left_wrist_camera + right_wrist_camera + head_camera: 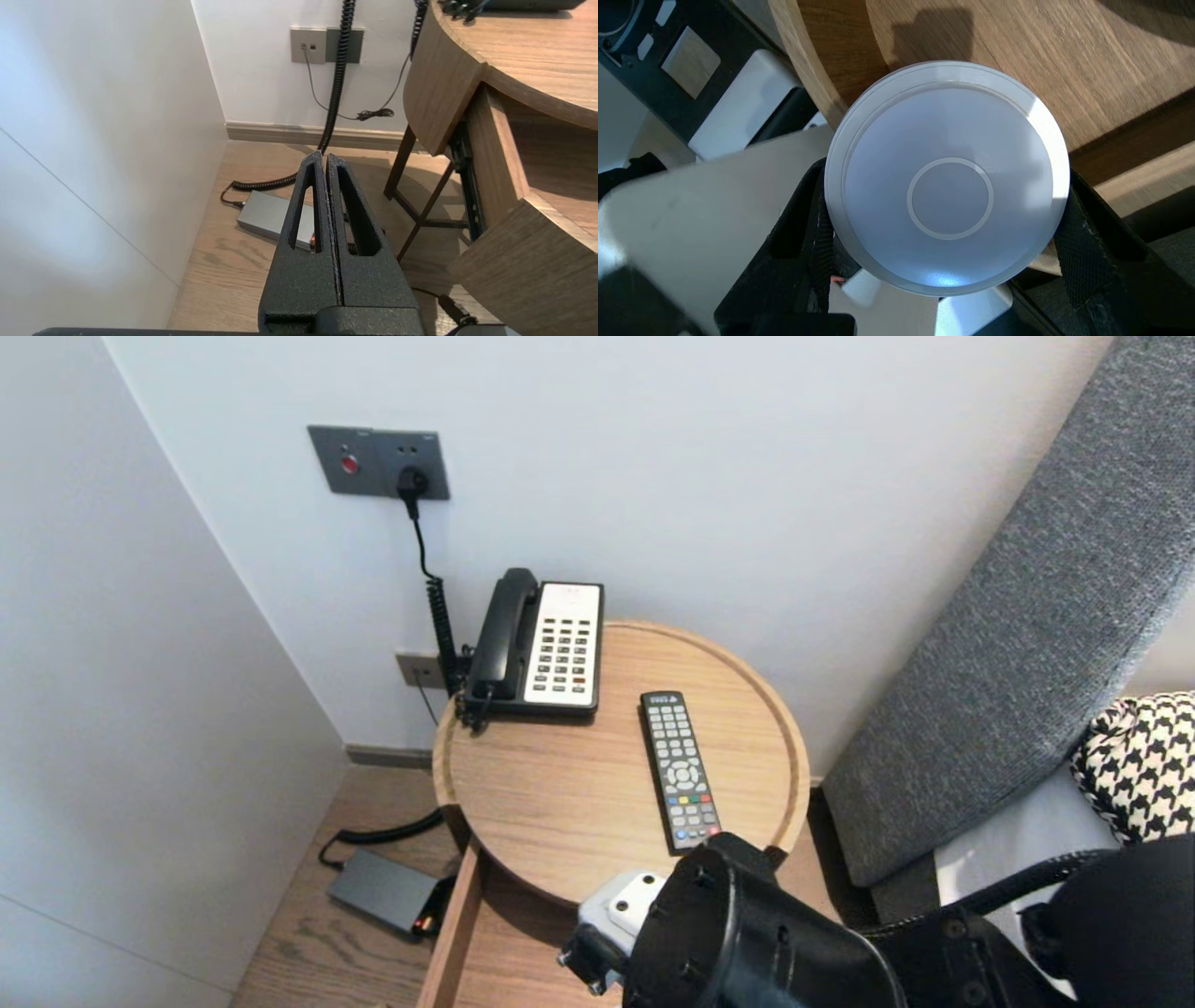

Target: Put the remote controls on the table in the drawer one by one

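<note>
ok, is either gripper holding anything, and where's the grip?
Right gripper holds a round white disc, fingers on opposite sides of its rim, by the table edge. Left gripper is shut on nothing, low beside the table.

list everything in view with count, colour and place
round wooden side table: 1, light brown, against wall
black-and-white desk telephone: 1, black, white keypad, tabletop back left
black plastic remote control: 1, black, tabletop, right of telephone
open wooden drawer: 1, light brown, under tabletop
dark grey wall socket plate: 1, grey, above telephone
black coiled cord: 1, black, socket to floor
flat grey adapter box: 1, grey, floor by table
grey fabric panel: 1, grey, right
houndstooth cushion: 1, black and white, far right
round white plastic disc: 1, white, between right fingers
left gripper: 1, black, fingers shut, above floor
right gripper: 1, black, holding disc near table edge
</note>
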`<state>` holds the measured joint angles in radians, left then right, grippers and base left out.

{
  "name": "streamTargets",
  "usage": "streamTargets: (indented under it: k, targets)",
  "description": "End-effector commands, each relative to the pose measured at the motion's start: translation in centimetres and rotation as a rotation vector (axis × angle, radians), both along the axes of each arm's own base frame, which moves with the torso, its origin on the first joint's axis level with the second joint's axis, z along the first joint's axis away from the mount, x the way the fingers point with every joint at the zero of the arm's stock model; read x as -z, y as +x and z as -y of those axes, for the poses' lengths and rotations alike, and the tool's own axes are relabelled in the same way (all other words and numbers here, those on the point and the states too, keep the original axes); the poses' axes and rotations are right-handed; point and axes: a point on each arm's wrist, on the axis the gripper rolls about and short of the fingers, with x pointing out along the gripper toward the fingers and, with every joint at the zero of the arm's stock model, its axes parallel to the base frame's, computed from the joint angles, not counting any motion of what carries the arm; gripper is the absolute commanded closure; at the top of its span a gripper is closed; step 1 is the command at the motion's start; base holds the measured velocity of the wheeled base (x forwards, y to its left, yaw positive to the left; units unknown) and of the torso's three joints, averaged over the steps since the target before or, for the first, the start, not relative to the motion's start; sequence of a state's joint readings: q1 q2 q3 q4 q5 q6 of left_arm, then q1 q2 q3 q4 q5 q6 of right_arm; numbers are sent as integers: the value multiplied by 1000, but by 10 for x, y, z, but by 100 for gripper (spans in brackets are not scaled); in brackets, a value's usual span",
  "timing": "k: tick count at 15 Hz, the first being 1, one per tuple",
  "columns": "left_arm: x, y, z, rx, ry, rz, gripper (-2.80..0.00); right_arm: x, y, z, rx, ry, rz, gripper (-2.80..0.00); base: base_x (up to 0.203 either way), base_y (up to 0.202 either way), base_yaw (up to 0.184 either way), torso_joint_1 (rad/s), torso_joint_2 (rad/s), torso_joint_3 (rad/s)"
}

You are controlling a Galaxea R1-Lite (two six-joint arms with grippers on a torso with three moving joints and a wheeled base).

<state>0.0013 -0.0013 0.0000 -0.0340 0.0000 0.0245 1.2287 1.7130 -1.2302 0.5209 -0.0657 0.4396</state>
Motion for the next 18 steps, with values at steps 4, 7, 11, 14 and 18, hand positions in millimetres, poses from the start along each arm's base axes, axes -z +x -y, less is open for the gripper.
streamTargets:
  k: [4, 7, 11, 14, 18]
  targets:
    - [3, 1, 0, 0, 0, -11, 0, 27, 14, -29, 13, -40, -13, 0, 0, 0, 0, 0, 0, 0]
    - [3, 1, 0, 0, 0, -11, 0, 29, 26, -27, 52, -39, -20, 0, 0, 0, 0, 0, 0, 0]
    - [3, 1, 0, 0, 0, -11, 0, 30, 40, -29, 88, -35, -23, 0, 0, 0, 0, 0, 0, 0]
    - [3, 1, 0, 0, 0, -11, 0, 38, 45, -32, 100, -55, -31, 0, 0, 0, 0, 0, 0, 0]
    - [3, 1, 0, 0, 0, -11, 0, 49, 47, -32, 117, -52, -21, 0, 0, 0, 0, 0, 0, 0]
